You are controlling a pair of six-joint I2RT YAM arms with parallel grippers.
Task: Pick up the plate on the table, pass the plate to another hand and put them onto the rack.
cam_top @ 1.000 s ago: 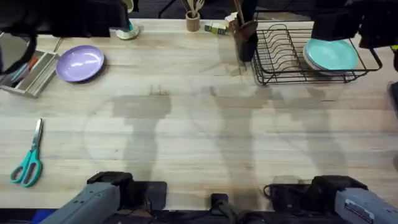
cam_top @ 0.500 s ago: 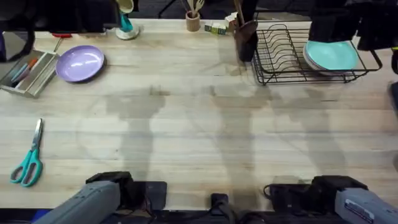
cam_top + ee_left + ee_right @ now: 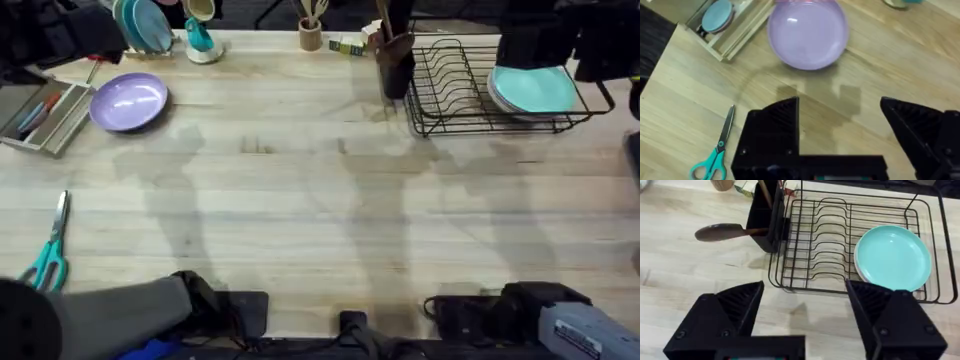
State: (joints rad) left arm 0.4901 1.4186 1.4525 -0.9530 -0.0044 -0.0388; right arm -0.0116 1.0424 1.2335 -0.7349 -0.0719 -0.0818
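While the purple plate [image 3: 128, 102] lies untouched near the table's [image 3: 320, 220] far left corner, both sets of jaws hang wide and empty, so pickup, handover and placing in the rack [image 3: 450, 85] all remain.

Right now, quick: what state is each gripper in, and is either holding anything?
Left gripper: open, holding nothing, above the table short of the purple plate.
Right gripper: open, holding nothing, facing the rack.
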